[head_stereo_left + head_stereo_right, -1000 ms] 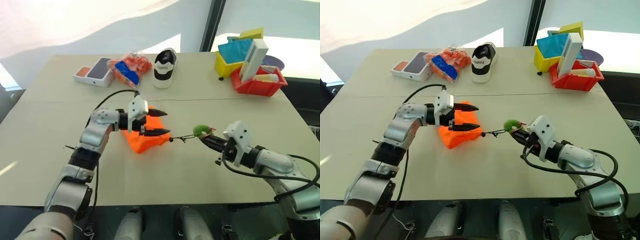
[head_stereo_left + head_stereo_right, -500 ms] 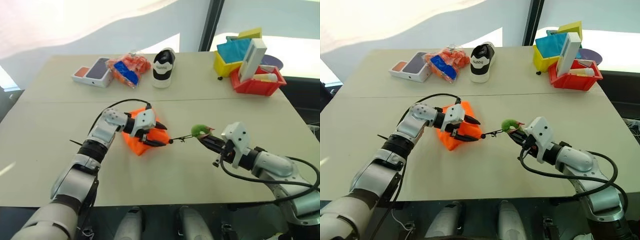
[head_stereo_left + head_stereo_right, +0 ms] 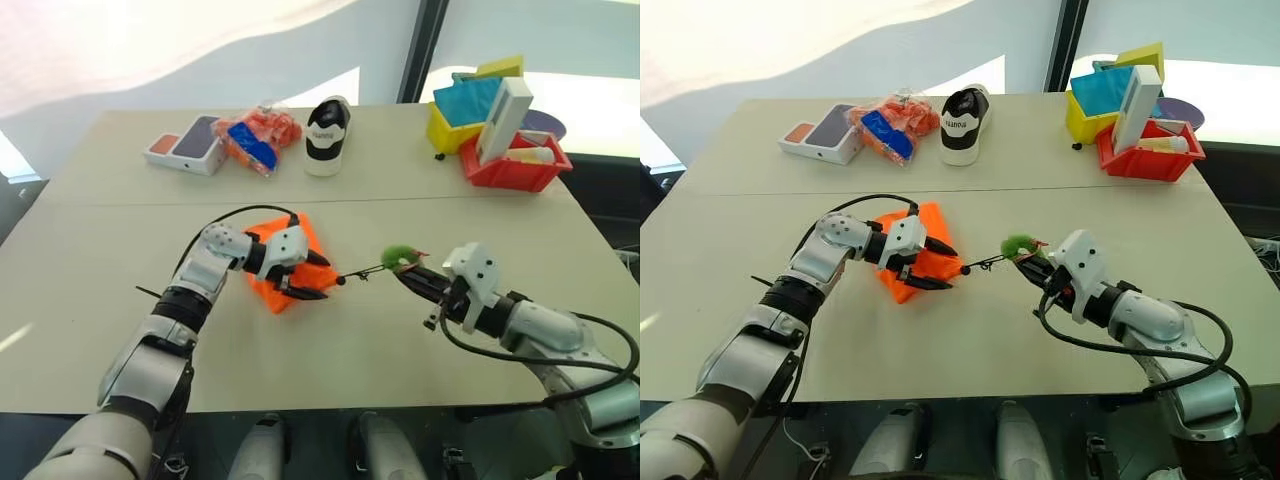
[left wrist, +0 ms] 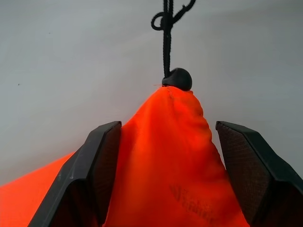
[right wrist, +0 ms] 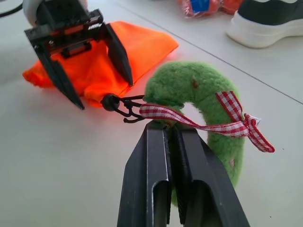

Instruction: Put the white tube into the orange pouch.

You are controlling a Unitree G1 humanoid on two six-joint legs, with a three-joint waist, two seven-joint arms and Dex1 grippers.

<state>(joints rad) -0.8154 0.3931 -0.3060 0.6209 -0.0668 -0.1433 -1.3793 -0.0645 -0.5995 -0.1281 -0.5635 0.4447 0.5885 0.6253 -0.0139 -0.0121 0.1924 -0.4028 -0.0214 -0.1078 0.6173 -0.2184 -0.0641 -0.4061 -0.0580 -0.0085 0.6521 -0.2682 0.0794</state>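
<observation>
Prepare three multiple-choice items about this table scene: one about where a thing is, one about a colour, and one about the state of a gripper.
1. Where does the black-and-white shoe stand?
A. at the table's far edge, beside the clear snack bag
B. inside the red bin
C. on the orange pouch

2. What colour is the fuzzy piece at the end of the pouch's black cord?
A. blue
B. green
C. white

3. How is the left gripper?
A. shut on the cord
B. open, with a finger on each side of the pouch's gathered neck
C. shut on the shoe

Answers:
1 A: the shoe stands on the table next to the snack bag.
2 B: the right wrist view shows it green, with a red checked ribbon.
3 B: the left wrist view shows orange fabric between the parted fingers.
</observation>
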